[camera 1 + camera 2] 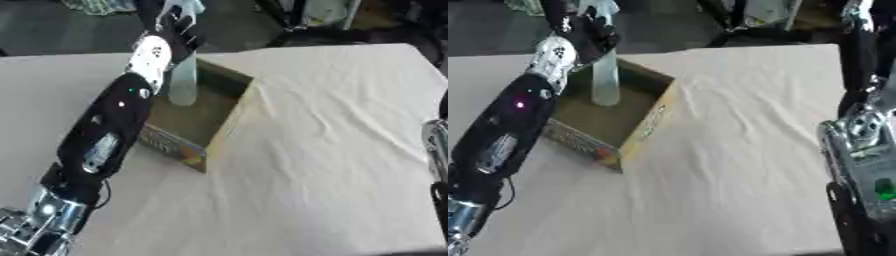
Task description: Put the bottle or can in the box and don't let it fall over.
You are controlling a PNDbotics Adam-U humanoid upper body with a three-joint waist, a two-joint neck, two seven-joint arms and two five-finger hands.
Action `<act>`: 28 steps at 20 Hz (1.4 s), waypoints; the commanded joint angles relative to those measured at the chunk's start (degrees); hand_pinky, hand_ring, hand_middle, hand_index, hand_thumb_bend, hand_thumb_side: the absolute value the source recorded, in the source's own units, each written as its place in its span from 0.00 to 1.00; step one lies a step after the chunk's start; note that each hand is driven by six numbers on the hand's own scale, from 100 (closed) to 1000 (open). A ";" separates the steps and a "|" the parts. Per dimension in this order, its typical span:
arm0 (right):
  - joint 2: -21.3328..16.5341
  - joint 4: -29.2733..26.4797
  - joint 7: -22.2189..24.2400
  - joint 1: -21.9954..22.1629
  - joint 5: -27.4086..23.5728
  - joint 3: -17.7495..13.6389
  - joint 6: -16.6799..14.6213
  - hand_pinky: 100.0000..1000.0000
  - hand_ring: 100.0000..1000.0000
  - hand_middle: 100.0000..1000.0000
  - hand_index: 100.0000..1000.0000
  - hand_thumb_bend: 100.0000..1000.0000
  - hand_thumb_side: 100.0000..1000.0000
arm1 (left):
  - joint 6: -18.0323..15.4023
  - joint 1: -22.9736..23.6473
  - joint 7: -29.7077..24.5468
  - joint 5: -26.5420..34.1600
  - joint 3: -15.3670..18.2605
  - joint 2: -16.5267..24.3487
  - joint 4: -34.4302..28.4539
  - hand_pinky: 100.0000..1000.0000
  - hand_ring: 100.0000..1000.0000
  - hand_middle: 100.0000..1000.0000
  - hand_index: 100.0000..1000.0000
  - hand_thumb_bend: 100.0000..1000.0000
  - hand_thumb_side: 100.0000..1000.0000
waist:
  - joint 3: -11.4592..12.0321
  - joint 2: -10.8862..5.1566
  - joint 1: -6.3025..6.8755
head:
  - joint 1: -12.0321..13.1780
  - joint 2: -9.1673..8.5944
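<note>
One left hand (175, 25) grips one pale bottle (182, 82) upright inside one box (223, 120)

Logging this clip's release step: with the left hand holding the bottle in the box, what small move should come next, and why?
Probably lower it a touch, then open the fingers. The left hand is curled round the top of the pale bottle, which stands upright inside the cardboard box, its base at or near the floor. Whether it touches cannot be told.

Black arms (109, 125); silver joints (150, 56)
</note>
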 commanded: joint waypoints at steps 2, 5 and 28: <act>-0.96 -1.24 -0.28 -0.62 -0.11 -0.38 -0.24 0.70 0.69 0.75 0.74 0.00 0.48 | 0.38 0.48 0.93 -0.19 0.88 0.41 0.82 0.00 0.00 0.00 0.97 0.78 1.00 | 0.47 -0.73 -0.01 | -0.50 -0.67; -1.43 -1.17 -0.49 -0.30 -0.06 -0.60 -0.24 0.70 0.69 0.75 0.74 0.00 0.48 | 0.34 2.34 2.33 -0.29 1.07 0.91 0.42 0.00 0.00 0.00 0.96 0.76 1.00 | 1.16 -0.88 0.06 | -1.10 -0.37; -5.00 -1.05 -1.91 2.15 0.81 -2.34 -0.31 0.70 0.69 0.75 0.74 0.00 0.48 | -2.06 28.39 12.45 -27.51 11.13 18.49 -34.37 0.00 0.00 0.00 0.99 0.44 1.00 | 6.64 -2.75 1.30 | -5.27 0.68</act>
